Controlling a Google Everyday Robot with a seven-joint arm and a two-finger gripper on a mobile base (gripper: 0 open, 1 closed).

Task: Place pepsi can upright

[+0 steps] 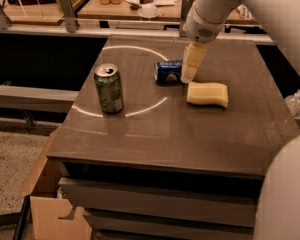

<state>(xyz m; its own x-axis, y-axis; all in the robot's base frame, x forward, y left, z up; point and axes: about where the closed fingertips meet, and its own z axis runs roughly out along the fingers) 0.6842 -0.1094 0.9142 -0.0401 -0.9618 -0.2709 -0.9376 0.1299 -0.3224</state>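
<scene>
The desk [180, 139] has a dark brown, glossy top with a pale ring [146, 109] across its far half. Three things lie on it. A green can [109, 88] stands upright toward the left edge, at the ring's near arc. The pepsi can [167, 71] lies on its side inside the ring. A yellow sponge [207, 94] lies flat just right of it. The hand [188, 78] hangs tip-down at the pepsi can's right end, above the gap between can and sponge.
</scene>
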